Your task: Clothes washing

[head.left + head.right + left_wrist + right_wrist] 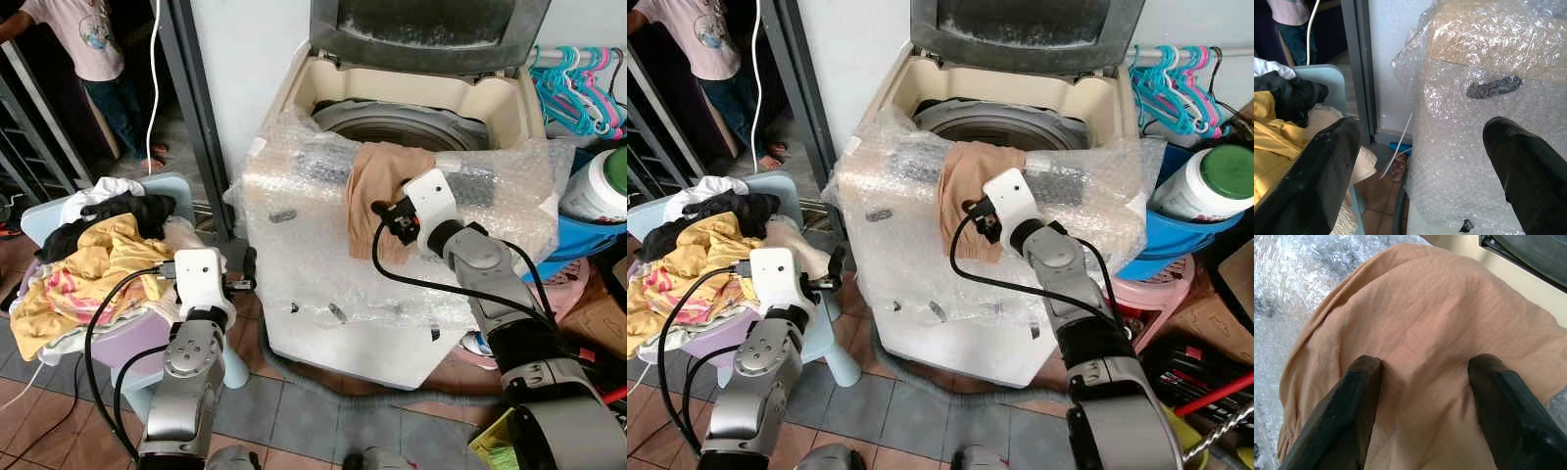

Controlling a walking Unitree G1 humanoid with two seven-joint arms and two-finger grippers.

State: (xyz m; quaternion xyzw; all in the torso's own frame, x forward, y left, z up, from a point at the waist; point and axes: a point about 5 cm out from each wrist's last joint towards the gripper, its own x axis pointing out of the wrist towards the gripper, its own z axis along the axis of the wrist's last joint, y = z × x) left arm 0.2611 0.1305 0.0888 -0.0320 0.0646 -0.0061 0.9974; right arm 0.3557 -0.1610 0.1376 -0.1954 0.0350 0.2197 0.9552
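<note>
A top-loading washing machine (323,294), wrapped in bubble wrap, stands with its lid up and its drum (402,122) exposed. A tan garment (377,191) hangs over its front rim. My right gripper (1422,367) is open, both fingertips resting on the tan garment (1425,313) with cloth between them. A pile of laundry (93,259) in yellow, black and white lies in a purple basket (132,343) on a pale blue chair. My left gripper (1420,132) is open and holds nothing, hovering between the pile and the machine's side.
A person (93,59) stands in the doorway at the back left, beside a dark door frame (196,117). Right of the machine are turquoise and pink hangers (578,88), a white jar with a green lid (598,186), a blue tub and a pink stool.
</note>
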